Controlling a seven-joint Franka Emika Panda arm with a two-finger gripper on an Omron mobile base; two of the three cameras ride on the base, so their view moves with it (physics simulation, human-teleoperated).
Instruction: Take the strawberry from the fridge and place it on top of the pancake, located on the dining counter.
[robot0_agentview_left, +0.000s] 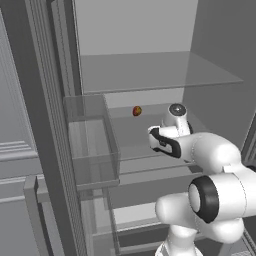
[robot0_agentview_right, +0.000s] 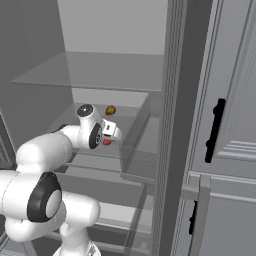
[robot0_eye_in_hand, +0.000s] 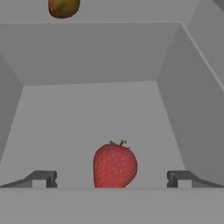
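Red strawberry, orange-yellow fruit behind, grey fridge, white arm

fridge open | red-orange fruit on shelf | arm inside

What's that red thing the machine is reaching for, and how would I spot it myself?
Look inside the open grey fridge, on the shelf level where the white arm reaches in. There, between the open gripper fingertips, sits the strawberry: plain red with a small stalk. The other small fruit, farther back, is mottled orange-yellow instead.
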